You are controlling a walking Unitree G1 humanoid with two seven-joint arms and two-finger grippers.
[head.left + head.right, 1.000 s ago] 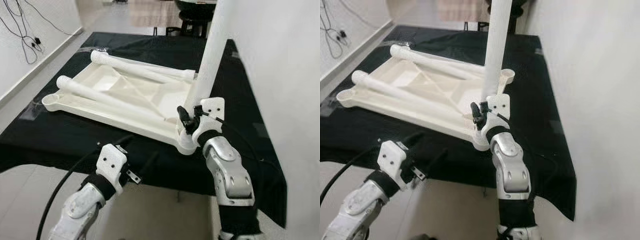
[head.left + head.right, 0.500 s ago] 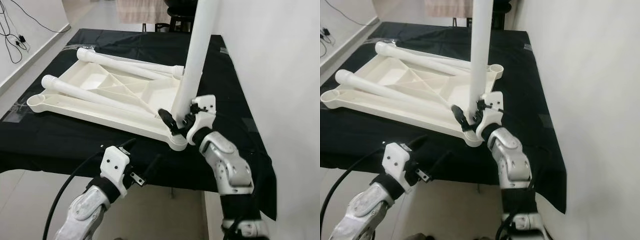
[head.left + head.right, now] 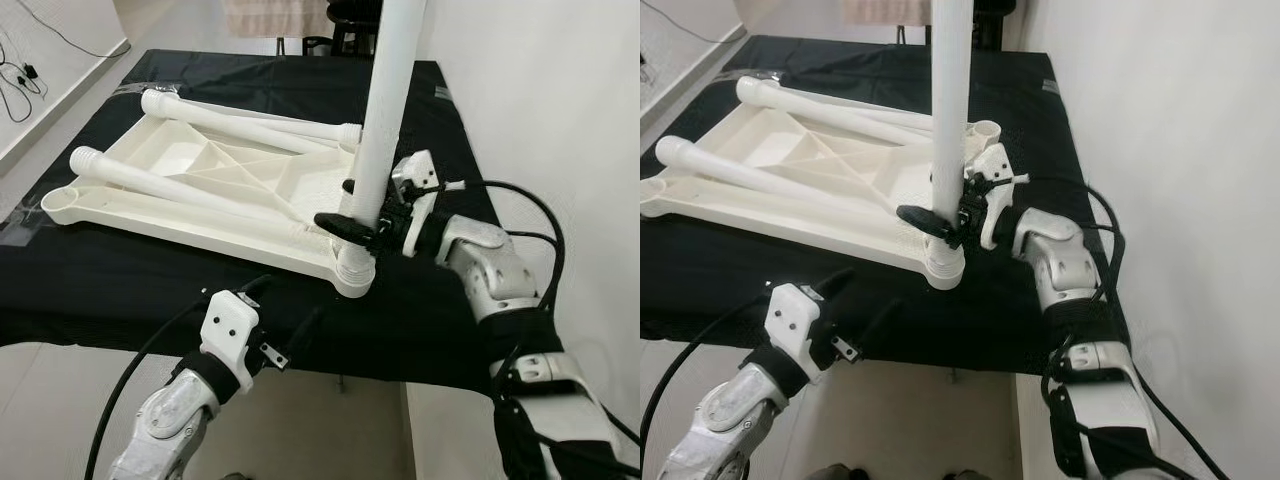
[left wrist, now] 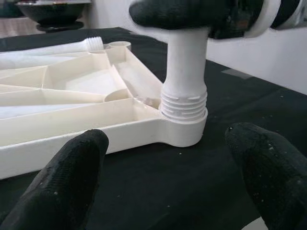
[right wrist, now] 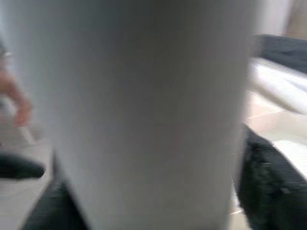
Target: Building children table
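A white plastic table leg (image 3: 385, 110) stands upright in the near right corner socket of the upside-down cream plastic children's table (image 3: 200, 190), which lies on the black-covered tabletop (image 3: 120, 280). The right claw (image 3: 365, 225) clamps the leg low down. The left claw (image 3: 285, 320), fingers spread wide, hovers near the tabletop's near edge. Two more white legs (image 3: 240, 122) lie across the upturned table.

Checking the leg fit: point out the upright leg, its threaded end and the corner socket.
upright leg (image 3: 383, 120), left eye view, mid shaft.
threaded end (image 4: 183, 104), left wrist view, thread ridges.
corner socket (image 4: 184, 135), left wrist view, outer wall.
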